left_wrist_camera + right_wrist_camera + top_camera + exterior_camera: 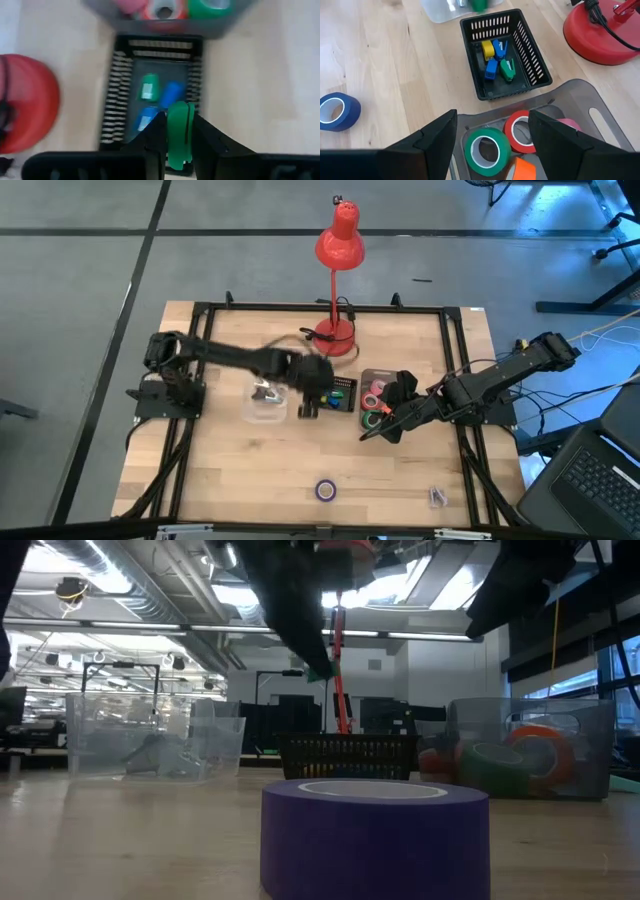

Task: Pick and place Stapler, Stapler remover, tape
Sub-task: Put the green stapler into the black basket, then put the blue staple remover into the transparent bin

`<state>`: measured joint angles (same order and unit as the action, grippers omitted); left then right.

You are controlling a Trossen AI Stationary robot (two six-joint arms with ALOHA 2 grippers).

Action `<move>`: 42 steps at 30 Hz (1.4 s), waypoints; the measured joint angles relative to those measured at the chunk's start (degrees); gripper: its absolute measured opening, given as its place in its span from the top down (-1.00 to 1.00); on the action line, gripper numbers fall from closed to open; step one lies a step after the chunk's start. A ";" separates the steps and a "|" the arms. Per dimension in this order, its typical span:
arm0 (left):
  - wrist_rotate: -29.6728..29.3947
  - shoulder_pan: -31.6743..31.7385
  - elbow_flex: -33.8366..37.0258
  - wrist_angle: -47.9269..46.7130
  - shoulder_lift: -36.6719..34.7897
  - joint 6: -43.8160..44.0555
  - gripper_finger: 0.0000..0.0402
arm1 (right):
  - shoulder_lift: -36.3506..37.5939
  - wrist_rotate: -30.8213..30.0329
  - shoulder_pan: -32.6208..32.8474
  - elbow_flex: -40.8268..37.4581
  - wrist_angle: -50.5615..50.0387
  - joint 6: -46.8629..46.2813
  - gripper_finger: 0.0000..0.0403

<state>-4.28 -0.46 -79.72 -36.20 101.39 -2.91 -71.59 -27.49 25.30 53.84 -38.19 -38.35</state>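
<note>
My left gripper (309, 406) (179, 135) is shut on a small green staple remover (179, 131). It hovers beside a black slotted basket (343, 393) (112, 100) that holds green, blue and yellow removers (496, 60). My right gripper (385, 420) (492, 145) is open above a grey bin (378, 385) (580, 95). In the bin lie green (487, 147), orange-red (520, 131) and pink tape rolls. A purple tape roll (326, 489) (375, 835) lies flat on the table near its near edge. My left gripper pinches the green staple remover (180, 120) between its two fingers (156, 137), which lie along its flat sides. It comes from above, slanting down. The remover is lifted clear of the table; its tip (318, 673) shows below the fingers, above the basket.
A clear plastic tub (265, 402) (150, 745) stands left of the basket. A red desk lamp (338, 250) stands on its round base (600, 35) at the far edge. A small grey item (437, 496) lies near the right near corner. Bare wood shows along the near side.
</note>
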 joint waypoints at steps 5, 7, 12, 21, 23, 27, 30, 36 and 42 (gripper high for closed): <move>2.21 7.57 0.04 1.27 1.14 -5.36 0.75 | 0.00 0.00 -0.01 0.00 -1.07 -0.02 -0.22; 3.11 9.11 0.04 2.20 2.00 -6.39 0.75 | 0.00 0.00 0.00 0.00 -1.17 0.04 -0.22; 6.68 10.36 0.04 3.51 6.08 -8.26 0.75 | 0.00 -0.76 0.00 0.00 -1.10 1.12 -0.22; 6.84 10.16 0.04 3.37 13.85 -8.86 0.75 | 0.00 -1.46 -0.01 0.00 -1.10 1.22 -0.22; 6.84 10.04 0.04 3.42 14.15 -8.82 0.75 | 0.00 -1.46 0.02 -0.02 -1.15 1.25 -0.22; 5.73 9.53 0.04 3.03 13.97 -8.50 0.40 | 0.00 -1.45 -0.01 -0.02 -1.14 1.22 -0.22; 5.67 9.43 -0.22 2.09 13.15 -8.18 0.00 | 0.00 -1.46 0.02 -0.02 -1.20 1.20 -0.22; 5.50 8.81 -0.92 -4.23 8.82 -0.56 -0.48 | 0.00 -6.01 0.02 -0.02 -5.17 -2.12 -0.22; 5.30 4.92 1.38 -1.39 -1.24 1.79 -0.54 | -0.01 -11.83 0.00 -0.02 -21.30 -16.55 -0.22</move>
<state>1.02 4.46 -78.34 -37.59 100.15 -1.12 -71.60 -39.32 25.31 53.82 -59.49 -54.89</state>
